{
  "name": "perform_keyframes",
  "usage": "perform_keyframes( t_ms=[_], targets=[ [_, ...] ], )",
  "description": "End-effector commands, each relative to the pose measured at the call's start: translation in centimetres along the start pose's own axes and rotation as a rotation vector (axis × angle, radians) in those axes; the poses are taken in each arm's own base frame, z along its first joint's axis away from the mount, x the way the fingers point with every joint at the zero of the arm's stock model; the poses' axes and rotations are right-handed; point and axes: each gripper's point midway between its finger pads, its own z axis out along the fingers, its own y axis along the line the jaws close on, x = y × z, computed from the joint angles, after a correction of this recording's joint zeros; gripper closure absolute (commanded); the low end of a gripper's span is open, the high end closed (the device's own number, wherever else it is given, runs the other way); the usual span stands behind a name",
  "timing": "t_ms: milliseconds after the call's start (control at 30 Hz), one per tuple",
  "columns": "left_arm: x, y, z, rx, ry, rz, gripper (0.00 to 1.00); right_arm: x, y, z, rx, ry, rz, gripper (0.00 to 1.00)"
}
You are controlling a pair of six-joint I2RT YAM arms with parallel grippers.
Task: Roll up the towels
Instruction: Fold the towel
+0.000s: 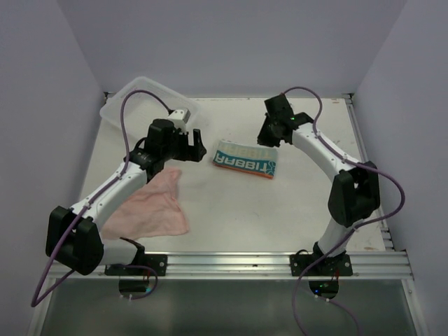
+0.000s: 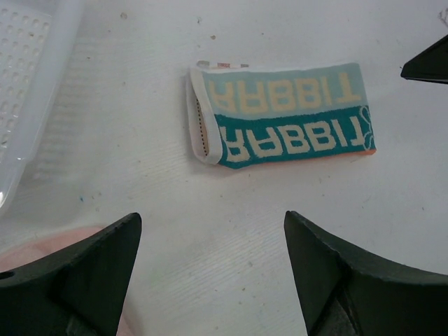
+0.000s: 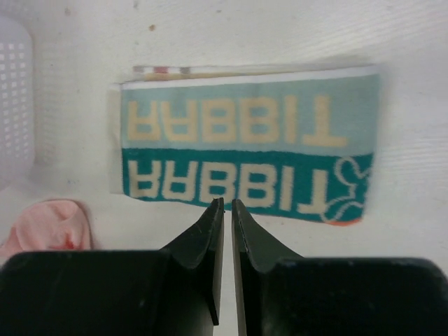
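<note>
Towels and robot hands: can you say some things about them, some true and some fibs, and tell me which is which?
1. The printed towel lies folded on the table. True.
2. The pink towel is in the basket. False: it lies loose and crumpled on the table by the left arm.
3. The left hand is open. True.
4. The right hand is gripping the printed towel. False: its fingers are shut together with no cloth between them.
</note>
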Motion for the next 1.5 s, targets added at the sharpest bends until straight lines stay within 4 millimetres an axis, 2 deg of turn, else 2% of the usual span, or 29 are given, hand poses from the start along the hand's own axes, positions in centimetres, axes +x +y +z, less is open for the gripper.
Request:
perform_keyframes(
  t_ms=[0,100,133,167,233,300,333,367,533,800,833,967,1000,1033,1333,1467],
  targets=[
    [-1.1,-1.6,0.1,0.052,-0.051,0.019,0.15,-0.2,-2.3,-1.4,-0.031,-0.022,0.011,0.9],
    [-1.5,-2.9,0.7,0.074,-0.047,0.001,0.31,1.3,-4.4,-1.3,-0.009,0.003,-0.011,0.95],
    [-1.6,-3.8,0.8,0.092,-0.048,0.003,0.44,1.5,-4.7,-1.2,-0.011,0.004,-0.021,0.96],
    [-2.0,-4.3,1.2,0.097,-0.051,0.003,0.55,2.4,-5.3,-1.0,0.0,0.022,-0.026,0.97],
    [-2.1,-5.9,1.8,0.122,-0.057,0.005,0.75,2.9,-5.8,-0.8,-0.003,0.028,-0.032,1.0],
    [-2.0,-7.0,3.0,0.138,-0.042,0.004,0.87,3.6,-6.4,-0.3,0.005,0.049,-0.033,1.0],
    [-1.8,-7.5,3.5,0.141,-0.036,0.01,0.97,3.8,-6.4,-0.1,0.0,0.055,-0.038,1.0],
    [-1.3,-7.6,4.6,0.136,-0.016,0.009,1.0,4.1,-6.5,0.1,0.0,0.063,-0.04,1.0],
    [0.5,-6.6,8.3,0.082,0.032,0.009,1.0,3.9,-6.4,0.5,-0.003,0.065,-0.057,1.0],
    [1.5,-5.4,11.7,0.037,0.035,0.022,1.0,3.3,-6.7,1.7,0.015,0.07,-0.051,1.0],
    [2.2,-5.1,12.2,0.027,0.049,0.024,1.0,3.2,-6.7,1.9,0.014,0.07,-0.051,1.0],
    [3.8,-4.4,13.1,0.005,0.086,0.018,1.0,3.5,-7.3,3.5,0.037,0.093,-0.048,1.0],
    [3.1,-4.1,13.4,-0.016,0.05,0.016,1.0,3.5,-7.3,3.8,0.04,0.094,-0.05,1.0],
    [4.1,-3.6,13.7,-0.03,0.065,0.016,1.0,3.6,-7.5,4.2,0.045,0.098,-0.05,1.0],
    [7.3,-1.0,14.6,-0.128,0.091,-0.022,1.0,6.6,-9.8,7.6,0.101,0.169,-0.059,1.0],
    [8.6,-0.2,14.4,-0.162,0.107,-0.047,1.0,7.4,-10.4,8.1,0.115,0.191,-0.057,1.0]
  ],
)
